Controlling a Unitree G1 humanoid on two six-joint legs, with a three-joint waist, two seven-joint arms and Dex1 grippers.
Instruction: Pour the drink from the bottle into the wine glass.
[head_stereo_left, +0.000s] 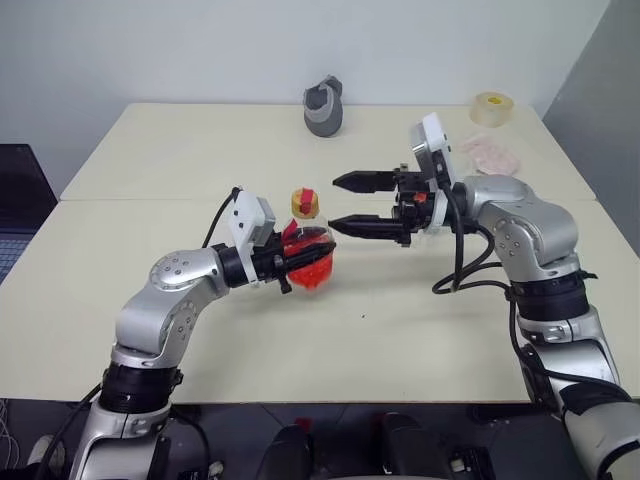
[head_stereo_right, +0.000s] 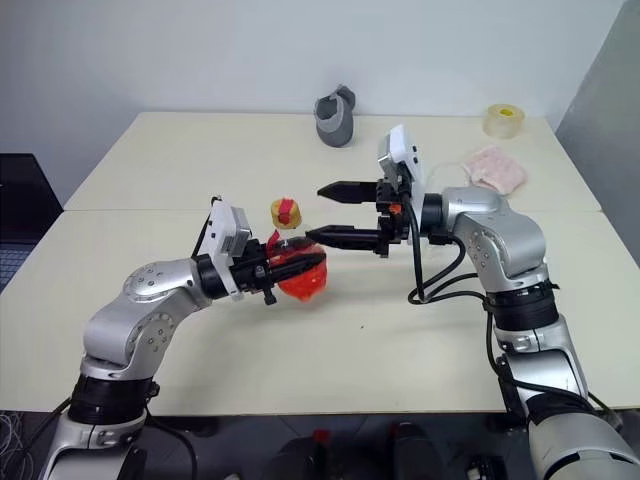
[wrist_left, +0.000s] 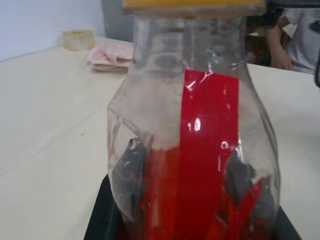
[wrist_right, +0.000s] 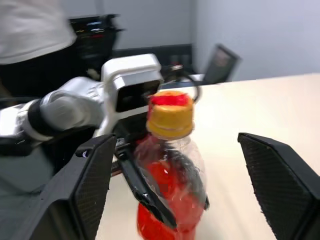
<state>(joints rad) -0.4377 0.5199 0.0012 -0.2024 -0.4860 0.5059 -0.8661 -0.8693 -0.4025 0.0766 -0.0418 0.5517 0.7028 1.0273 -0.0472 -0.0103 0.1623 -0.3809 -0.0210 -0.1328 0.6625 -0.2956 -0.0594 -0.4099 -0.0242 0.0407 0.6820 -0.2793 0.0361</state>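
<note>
My left gripper (head_stereo_left: 303, 264) is shut on the bulbous base of the small clear bottle (head_stereo_left: 310, 258) and holds it upright just above the table. The red-orange drink (head_stereo_right: 302, 277) fills its lower part. The yellow-orange cap (head_stereo_left: 305, 203) sits on the neck. My right gripper (head_stereo_left: 335, 203) points toward the cap from the right with its two black fingers (wrist_right: 92, 185) spread wide; it is open, close beside the cap and apart from it. In the right wrist view the bottle (wrist_right: 170, 170) stands between those fingers. The wine glass is partly hidden behind my right gripper.
A grey jug-like object (head_stereo_left: 324, 106) stands at the table's far middle. A tape roll (head_stereo_left: 491, 108) and a pink cloth (head_stereo_left: 490, 155) lie at the far right. A person (wrist_left: 295, 35) stands beyond the table's edge. The cream table (head_stereo_left: 400, 330) has bare room in front.
</note>
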